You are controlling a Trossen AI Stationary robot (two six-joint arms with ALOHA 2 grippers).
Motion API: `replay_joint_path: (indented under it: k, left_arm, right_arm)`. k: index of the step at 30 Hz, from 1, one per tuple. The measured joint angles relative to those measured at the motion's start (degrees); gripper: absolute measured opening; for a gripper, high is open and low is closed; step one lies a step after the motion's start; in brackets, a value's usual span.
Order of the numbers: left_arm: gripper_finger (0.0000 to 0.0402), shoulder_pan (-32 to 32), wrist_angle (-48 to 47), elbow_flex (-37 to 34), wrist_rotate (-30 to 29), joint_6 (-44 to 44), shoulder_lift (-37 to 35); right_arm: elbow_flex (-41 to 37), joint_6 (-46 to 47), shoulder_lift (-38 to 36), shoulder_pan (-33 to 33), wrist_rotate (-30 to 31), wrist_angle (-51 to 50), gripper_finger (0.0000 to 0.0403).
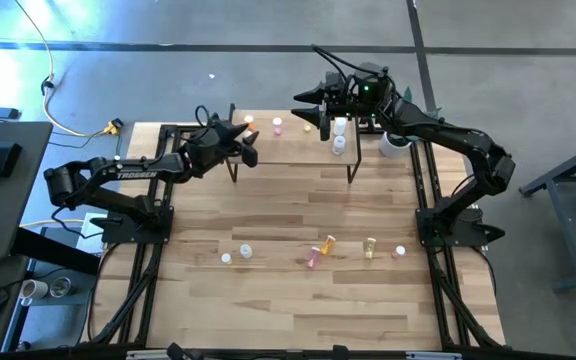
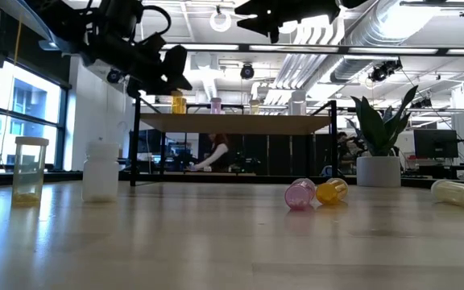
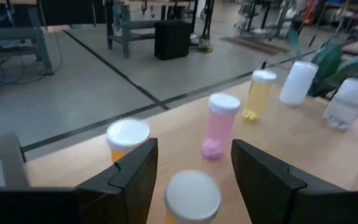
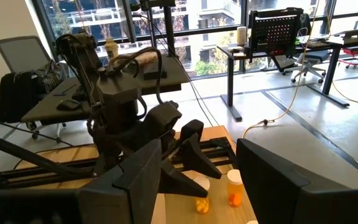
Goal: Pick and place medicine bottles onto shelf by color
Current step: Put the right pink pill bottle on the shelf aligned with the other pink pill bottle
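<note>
In the low view, nearest the camera, a clear bottle (image 2: pixel 29 167) with yellow pills and a white bottle (image 2: pixel 101 172) stand upright at the left of the table (image 2: pixel 232 242). To the right, a pink bottle (image 2: pixel 300 194) and a yellow bottle (image 2: pixel 331 190) lie on their sides, touching; a pale bottle (image 2: pixel 460 193) lies farther right. Behind them the shelf (image 2: pixel 236 123) carries several upright bottles.

In the high view, the left gripper (image 1: pixel 248 141) hovers at the shelf's (image 1: pixel 288 150) left end, the right gripper (image 1: pixel 313 112) above its right half. Loose bottles lie scattered across the middle of the table.

In the left wrist view, the left gripper's (image 3: pixel 194 171) jaws stand apart, with an orange bottle (image 3: pixel 192 199) between them but not gripped. A second orange bottle (image 3: pixel 127 139), a pink one (image 3: pixel 218 127) and a yellow one (image 3: pixel 260 94) stand upright beyond.

In the right wrist view, the right gripper (image 4: pixel 197 171) is partly open and empty, facing the left arm (image 4: pixel 120 99).
</note>
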Motion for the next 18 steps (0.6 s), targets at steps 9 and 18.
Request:
replay_joint_path:
  k: [9,18]
  left_arm:
    - [0.0195,0.0,0.1,0.0,0.2,0.0,-4.5]
    - [0.0195,-1.0,0.0,0.0,0.2,0.1,-14.1]
  right_arm:
    - [0.0,0.0,0.0,0.0,-0.1,-0.1,0.0199]
    - [0.0,0.0,-2.6,0.2,-0.4,-5.1,0.0199]
